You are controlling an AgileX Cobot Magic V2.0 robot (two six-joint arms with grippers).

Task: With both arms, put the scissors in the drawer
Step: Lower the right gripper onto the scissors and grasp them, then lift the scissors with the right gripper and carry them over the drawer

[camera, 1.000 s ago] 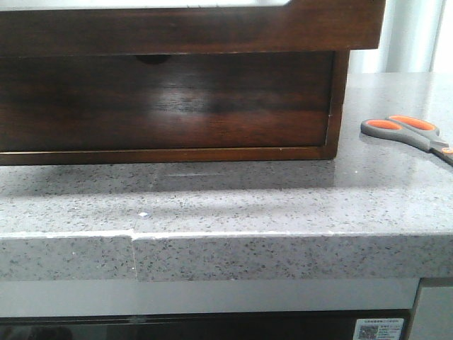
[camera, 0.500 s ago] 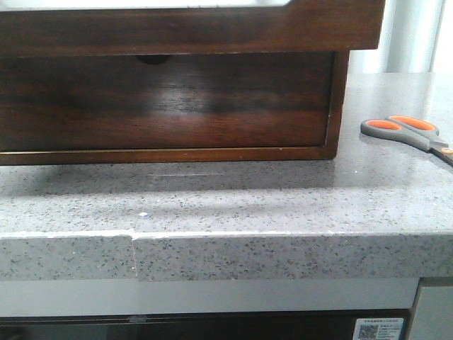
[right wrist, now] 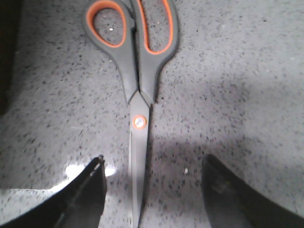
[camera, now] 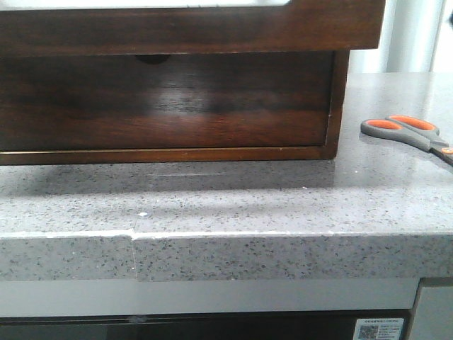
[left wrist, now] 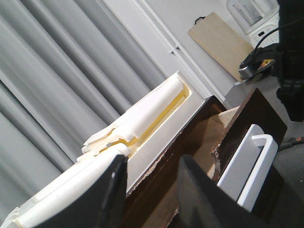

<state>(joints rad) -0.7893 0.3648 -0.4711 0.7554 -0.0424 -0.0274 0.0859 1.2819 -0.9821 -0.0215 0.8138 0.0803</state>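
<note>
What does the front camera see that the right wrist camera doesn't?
Only the front view shows the brown drawer, pushed in, and the counter's front edge. Only the right wrist view shows the right claw, open, its fingers on either side of the closed blades, plus the orange pivot dot. Both show the scissors lying flat on the speckled grey counter.

A small sticker [camera: 380, 329] with a QR code sits below the counter, its print too small to read.
</note>
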